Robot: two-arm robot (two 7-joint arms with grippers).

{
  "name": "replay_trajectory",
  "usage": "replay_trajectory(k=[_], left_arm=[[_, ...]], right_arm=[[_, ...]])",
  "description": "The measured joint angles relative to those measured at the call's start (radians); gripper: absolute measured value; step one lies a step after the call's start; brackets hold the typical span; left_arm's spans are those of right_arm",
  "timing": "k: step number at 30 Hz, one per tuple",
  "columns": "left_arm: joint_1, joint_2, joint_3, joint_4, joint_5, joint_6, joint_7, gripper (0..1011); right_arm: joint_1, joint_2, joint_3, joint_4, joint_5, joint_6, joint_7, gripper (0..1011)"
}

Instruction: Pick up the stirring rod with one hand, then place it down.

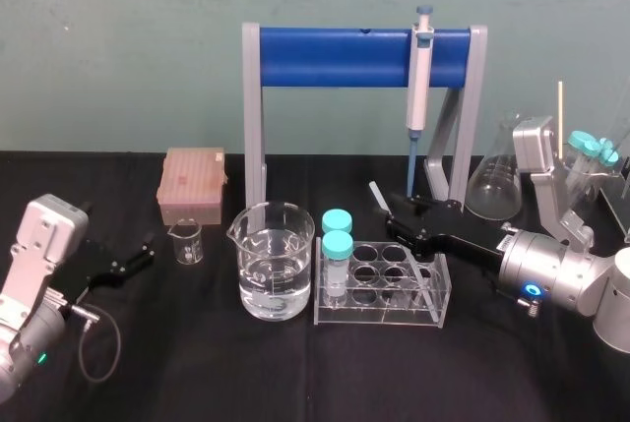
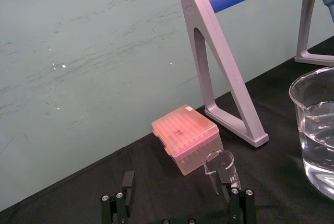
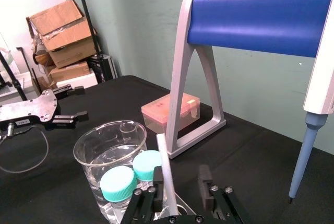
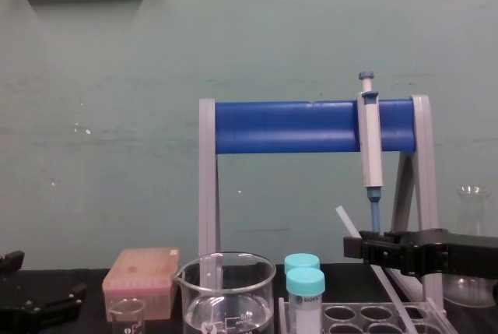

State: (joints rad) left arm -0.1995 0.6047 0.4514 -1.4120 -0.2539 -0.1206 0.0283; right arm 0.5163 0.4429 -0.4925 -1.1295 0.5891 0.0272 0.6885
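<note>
The stirring rod [image 1: 378, 195] is a thin whitish glass rod. It slants up out of the clear tube rack [image 1: 384, 314] to the right of the teal-capped tubes [image 1: 337, 243]. My right gripper [image 1: 399, 217] reaches in from the right and straddles the rod's upper part. In the right wrist view the rod [image 3: 164, 169] lies against one finger while the other finger [image 3: 204, 178] stands apart from it, so my right gripper [image 3: 180, 178] is still closing. The chest view shows the rod [image 4: 343, 217] poking up past the black gripper [image 4: 356, 247]. My left gripper [image 1: 138, 257] rests low at the left, open and holding nothing.
A large beaker of water [image 1: 276, 265] stands left of the rack, with a small beaker [image 1: 185, 242] and a pink tip box [image 1: 193, 184] farther left. Behind is the blue-and-grey stand [image 1: 335, 56] with a pipette [image 1: 420, 78] hanging on it. A flask [image 1: 495, 181] stands at the right.
</note>
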Motion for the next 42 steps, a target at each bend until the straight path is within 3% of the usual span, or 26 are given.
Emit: replay_trajectory(k=[12,31,38,42], left_arm=[[0.0,0.0,0.0,0.0,0.0,0.0,0.0,1000],[0.0,0.0,0.0,0.0,0.0,0.0,0.0,1000],[0.0,0.0,0.0,0.0,0.0,0.0,0.0,1000],[0.0,0.0,0.0,0.0,0.0,0.0,0.0,1000]], right_arm=[[0.0,0.0,0.0,0.0,0.001,0.0,0.0,74],[-0.006,0.002,0.009,-0.012,0.001,-0.01,-0.006,68],[-0.019,0.009,0.033,-0.066,-0.01,-0.057,-0.039,68],[-0.024,0.008,0.061,-0.102,-0.02,-0.111,-0.057,68]])
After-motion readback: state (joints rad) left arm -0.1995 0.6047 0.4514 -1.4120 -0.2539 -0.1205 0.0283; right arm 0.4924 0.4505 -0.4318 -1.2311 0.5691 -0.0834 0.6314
